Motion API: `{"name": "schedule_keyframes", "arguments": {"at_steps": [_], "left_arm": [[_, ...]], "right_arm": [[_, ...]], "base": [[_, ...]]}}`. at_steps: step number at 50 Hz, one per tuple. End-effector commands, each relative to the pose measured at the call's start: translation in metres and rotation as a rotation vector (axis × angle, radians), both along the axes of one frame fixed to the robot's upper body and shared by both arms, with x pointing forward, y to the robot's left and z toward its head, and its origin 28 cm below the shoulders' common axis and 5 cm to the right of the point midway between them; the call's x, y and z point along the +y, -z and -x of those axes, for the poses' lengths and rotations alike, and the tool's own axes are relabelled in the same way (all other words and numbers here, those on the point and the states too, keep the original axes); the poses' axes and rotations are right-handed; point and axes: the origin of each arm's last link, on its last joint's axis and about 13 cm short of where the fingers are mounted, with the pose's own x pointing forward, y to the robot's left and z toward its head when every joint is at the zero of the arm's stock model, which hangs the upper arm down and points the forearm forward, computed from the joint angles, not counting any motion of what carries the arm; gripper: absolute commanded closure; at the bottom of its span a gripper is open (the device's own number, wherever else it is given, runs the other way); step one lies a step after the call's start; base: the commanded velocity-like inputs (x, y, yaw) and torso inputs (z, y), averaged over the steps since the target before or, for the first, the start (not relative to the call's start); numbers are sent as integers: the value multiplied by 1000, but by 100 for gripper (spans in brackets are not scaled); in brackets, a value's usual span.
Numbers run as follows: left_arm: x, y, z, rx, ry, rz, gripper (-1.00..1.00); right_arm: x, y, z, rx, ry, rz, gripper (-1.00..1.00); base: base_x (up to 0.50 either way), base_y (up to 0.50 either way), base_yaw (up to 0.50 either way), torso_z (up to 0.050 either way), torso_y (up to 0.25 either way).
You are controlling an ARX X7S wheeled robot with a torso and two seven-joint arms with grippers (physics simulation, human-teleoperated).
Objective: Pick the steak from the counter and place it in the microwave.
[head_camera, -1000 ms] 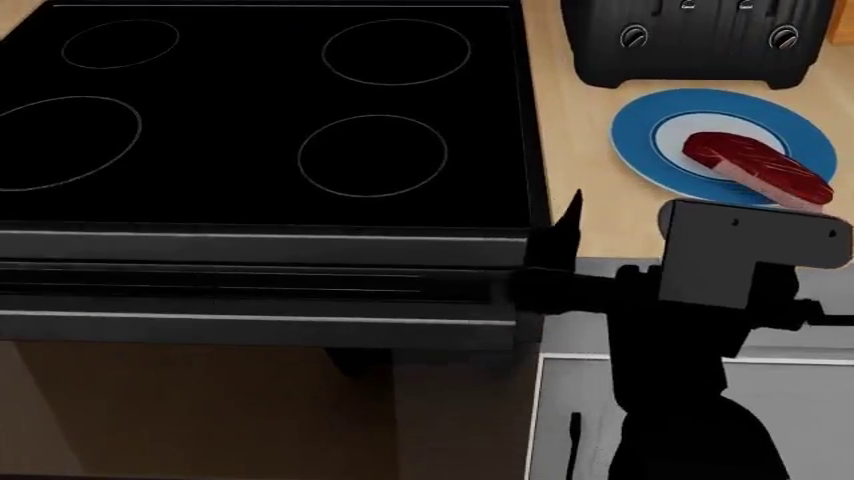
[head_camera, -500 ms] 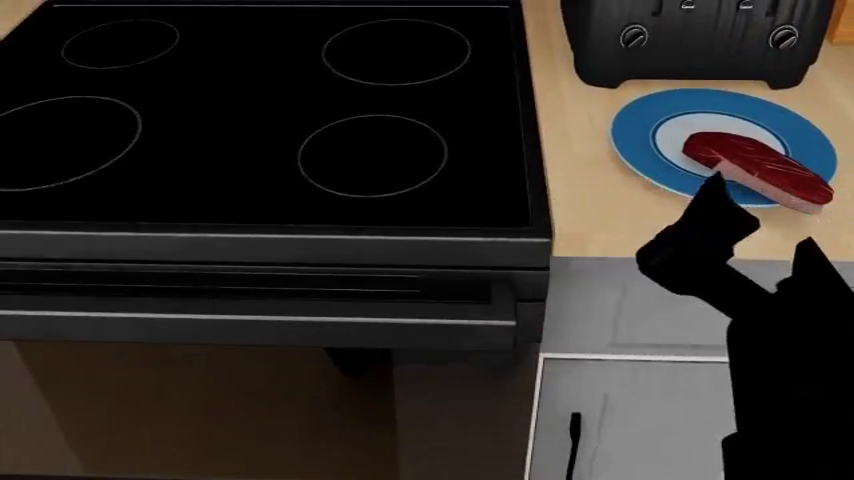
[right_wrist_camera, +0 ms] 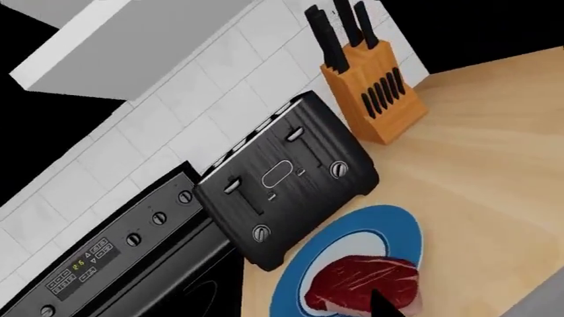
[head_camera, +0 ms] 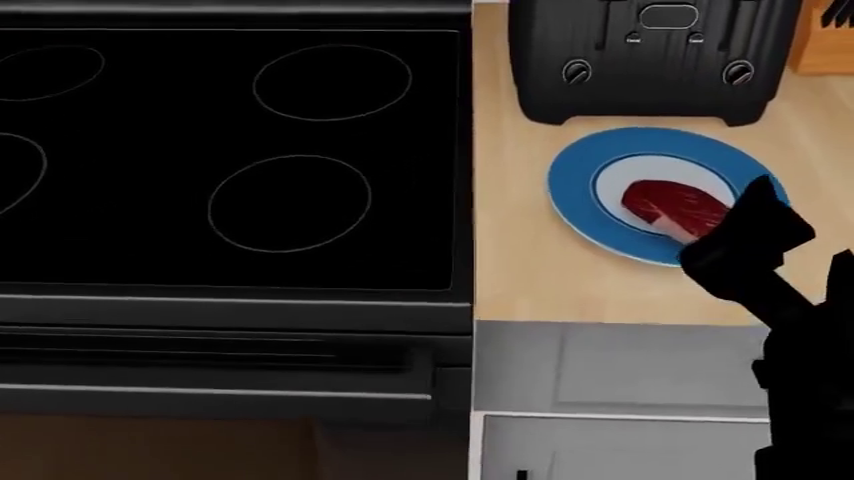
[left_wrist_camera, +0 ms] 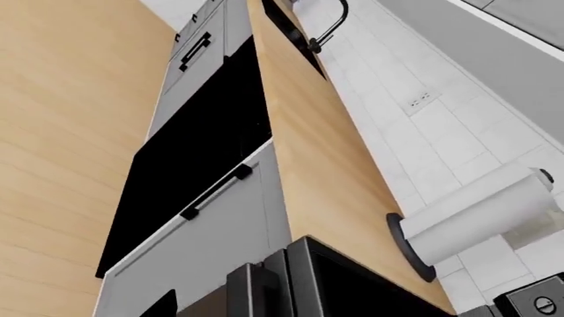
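**Right arm reaches over the plated steak**

The steak (head_camera: 671, 207), a thick oval slab of dark-red meat with pale marbling, lies on a round blue plate (head_camera: 577, 192) with a white centre. The plate sits on the table (head_camera: 514, 265), a flat tan wood-grain top, just in front of a ribbed black toaster (head_camera: 638, 55). A wooden knife block (right_wrist_camera: 374, 92) with black handles stands beside the toaster. To the left is the glossy black stovetop (head_camera: 200, 150) with thin ring outlines.

Since half a second ago the head view has shifted right and forward, and the right gripper (head_camera: 747, 240) now overlaps the steak's near end. Whether it is spread or pressed together I cannot tell. The left gripper is out of sight; its camera shows cabinets and a paper-towel roll (left_wrist_camera: 476, 221).
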Motion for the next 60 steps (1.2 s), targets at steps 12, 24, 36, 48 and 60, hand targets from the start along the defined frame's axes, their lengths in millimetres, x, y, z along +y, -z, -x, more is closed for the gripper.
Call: {"name": "schedule_keyframes", "arguments": {"at_steps": [12,24,36,48,60], "left_arm": [[-1,-2,1,6,-2,-19,-100],[-2,-3,0,16,0,-37,-100],[-3,-4,-1,18,13,-43,-100],[-3,-4,-2,17,21,-61,-100],[-4,-5,-1,21,20,-83,-100]], "right_arm": [[-5,-13,20,-30,158,102,-100],[0,2,21,49,34,-55,-100],[16,-1,64,87,-45,-264,-100],[17,2,92,95,42,-283,-100],[7,19,81,99,-11,-505,-100]], "base": [[377,-248,0,0,0],[99,-59,0,0,0],[0,0,0,0,0],[0,0,0,0,0],[0,0,0,0,0]]}}
